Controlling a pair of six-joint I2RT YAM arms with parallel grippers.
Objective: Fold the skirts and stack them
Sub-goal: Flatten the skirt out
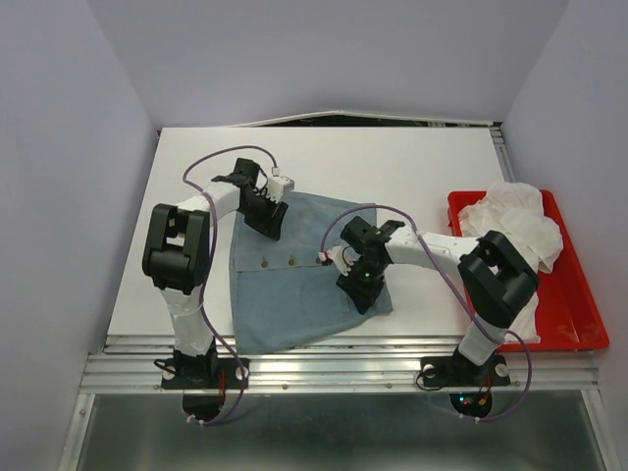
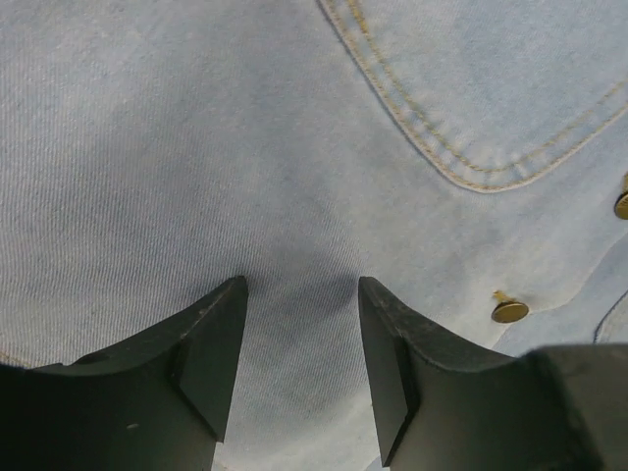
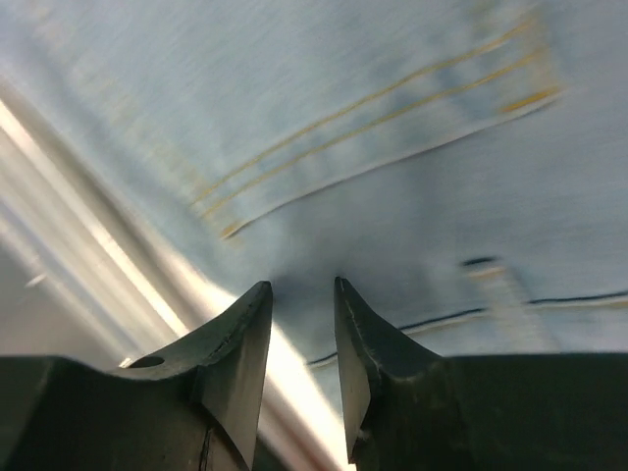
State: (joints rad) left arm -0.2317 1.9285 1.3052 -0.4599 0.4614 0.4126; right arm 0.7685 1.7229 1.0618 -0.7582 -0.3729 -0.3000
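One light-blue denim skirt (image 1: pixel 294 280) lies spread flat on the white table (image 1: pixel 392 167). My left gripper (image 1: pixel 269 224) is open over the skirt's far left part. In the left wrist view it (image 2: pixel 302 287) hovers just over bare denim (image 2: pixel 196 147), with a pocket seam (image 2: pixel 461 167) and brass buttons (image 2: pixel 509 311) to the right. My right gripper (image 1: pixel 365 294) is at the skirt's near right edge. In the right wrist view it (image 3: pixel 302 285) is narrowly open over the blurred hem (image 3: pixel 392 147), with nothing seen between the jaws.
A red plastic tray (image 1: pixel 581 304) stands at the right edge of the table and holds crumpled white cloth (image 1: pixel 515 221). The metal rail of the table's front edge (image 1: pixel 343 368) runs just below the skirt.
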